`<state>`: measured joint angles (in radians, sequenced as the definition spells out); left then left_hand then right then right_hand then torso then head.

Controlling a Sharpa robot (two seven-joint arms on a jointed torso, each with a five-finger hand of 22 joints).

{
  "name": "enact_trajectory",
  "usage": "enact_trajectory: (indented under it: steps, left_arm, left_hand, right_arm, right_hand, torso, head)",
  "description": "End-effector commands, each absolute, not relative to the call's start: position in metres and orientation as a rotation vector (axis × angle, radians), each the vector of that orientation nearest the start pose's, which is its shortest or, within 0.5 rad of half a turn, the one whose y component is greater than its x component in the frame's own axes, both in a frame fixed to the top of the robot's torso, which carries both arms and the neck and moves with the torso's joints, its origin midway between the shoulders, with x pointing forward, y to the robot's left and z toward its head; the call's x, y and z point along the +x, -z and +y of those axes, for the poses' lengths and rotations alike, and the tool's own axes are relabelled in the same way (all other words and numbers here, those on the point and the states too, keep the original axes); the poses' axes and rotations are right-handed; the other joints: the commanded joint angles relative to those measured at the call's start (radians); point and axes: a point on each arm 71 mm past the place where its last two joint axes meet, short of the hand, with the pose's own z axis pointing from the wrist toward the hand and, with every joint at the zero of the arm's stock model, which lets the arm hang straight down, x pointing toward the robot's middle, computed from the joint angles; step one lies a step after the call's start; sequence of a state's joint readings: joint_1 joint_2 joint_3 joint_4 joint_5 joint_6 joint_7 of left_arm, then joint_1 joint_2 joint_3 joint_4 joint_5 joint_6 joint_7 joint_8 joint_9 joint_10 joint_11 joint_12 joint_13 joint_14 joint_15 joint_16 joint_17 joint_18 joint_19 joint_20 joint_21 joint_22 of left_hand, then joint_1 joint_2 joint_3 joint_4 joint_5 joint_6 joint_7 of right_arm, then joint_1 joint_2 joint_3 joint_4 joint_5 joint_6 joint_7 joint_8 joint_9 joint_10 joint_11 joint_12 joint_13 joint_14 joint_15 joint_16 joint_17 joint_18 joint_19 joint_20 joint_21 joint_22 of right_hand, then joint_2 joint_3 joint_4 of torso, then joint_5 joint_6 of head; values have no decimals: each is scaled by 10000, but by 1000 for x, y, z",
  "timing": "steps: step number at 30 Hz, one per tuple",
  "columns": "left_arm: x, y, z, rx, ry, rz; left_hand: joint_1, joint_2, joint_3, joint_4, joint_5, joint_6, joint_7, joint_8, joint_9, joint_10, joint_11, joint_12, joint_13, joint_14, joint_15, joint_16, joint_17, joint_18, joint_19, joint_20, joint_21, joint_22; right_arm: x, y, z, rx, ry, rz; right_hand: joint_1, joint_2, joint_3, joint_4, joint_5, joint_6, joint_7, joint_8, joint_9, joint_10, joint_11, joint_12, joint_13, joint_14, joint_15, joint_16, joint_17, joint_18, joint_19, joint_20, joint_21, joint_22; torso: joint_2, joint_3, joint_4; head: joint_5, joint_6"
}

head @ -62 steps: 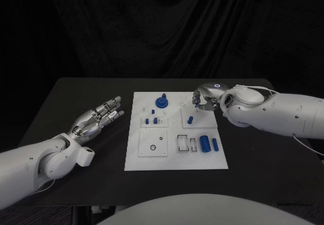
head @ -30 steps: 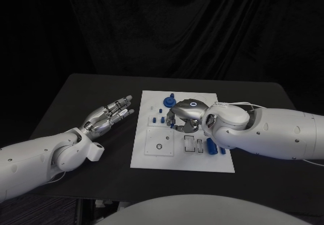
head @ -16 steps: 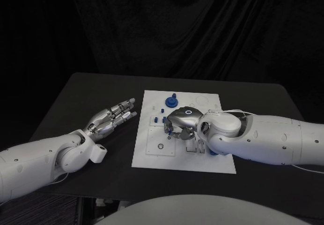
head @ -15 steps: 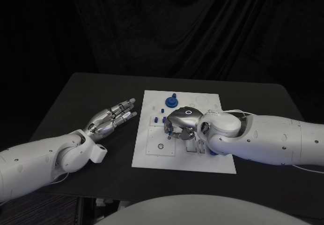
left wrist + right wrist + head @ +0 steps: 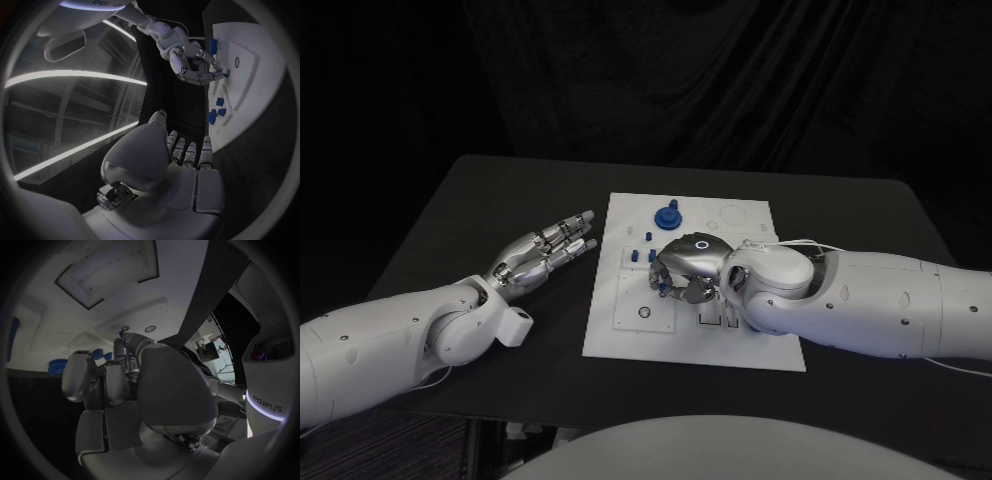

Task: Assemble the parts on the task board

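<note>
My right hand (image 5: pixel 687 268) hovers over the task board (image 5: pixel 747 345) mid-bench, fingers curled, contents indiscernible; my left hand (image 5: pixel 542 250) lies open beside it; risk: a blind descent could knock the standing blue parts (image 5: pixel 640 257) askew.

Legible text: "sharpa" on my arm.
</note>
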<state>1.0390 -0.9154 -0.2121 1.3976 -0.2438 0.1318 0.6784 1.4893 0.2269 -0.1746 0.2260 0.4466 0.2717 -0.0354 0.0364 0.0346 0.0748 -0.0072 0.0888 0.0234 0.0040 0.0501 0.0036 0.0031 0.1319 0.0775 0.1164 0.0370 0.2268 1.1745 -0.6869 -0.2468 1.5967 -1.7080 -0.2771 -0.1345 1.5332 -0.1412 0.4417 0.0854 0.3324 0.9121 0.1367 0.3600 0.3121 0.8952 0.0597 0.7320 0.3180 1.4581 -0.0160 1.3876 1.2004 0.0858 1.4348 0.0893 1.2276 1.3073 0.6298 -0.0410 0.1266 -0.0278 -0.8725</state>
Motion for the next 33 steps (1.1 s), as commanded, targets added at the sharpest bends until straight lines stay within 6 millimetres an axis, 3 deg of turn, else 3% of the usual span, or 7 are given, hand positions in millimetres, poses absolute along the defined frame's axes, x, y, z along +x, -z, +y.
enact_trajectory:
  steps: [1,33]
  left_arm:
    - [424,290,260,-8481,18643,15741]
    - [425,294,259,-8627,18540,16081]
  left_hand:
    - [67,-19,18,-28,16,12,91,-28,6,19,39,38,4,10,-12,-16,-11,53,-8,-9,16,-8]
    - [49,11,70,-46,-36,-54,71,-39,-3,-15,65,10,-3,6,19,-18,-12,45,-6,11,14,-24]
  right_arm:
    - [413,261,-103,-6241,-7131,17559]
    - [409,260,-106,-6226,-7113,17690]
  right_hand:
    - [45,-51,30,27,5,-49,-13,-16,6,-1,22,-67,-12,153,7,44,7,-113,51,2,34,1662]
    - [-87,-63,39,79,-15,-23,-2,-10,28,10,40,-153,-51,151,21,29,-18,-111,45,7,22,1654]
  torso:
    - [-5,-2,-3]
    - [-10,-14,0]
  head:
    - [12,-1]
    - [64,-1]
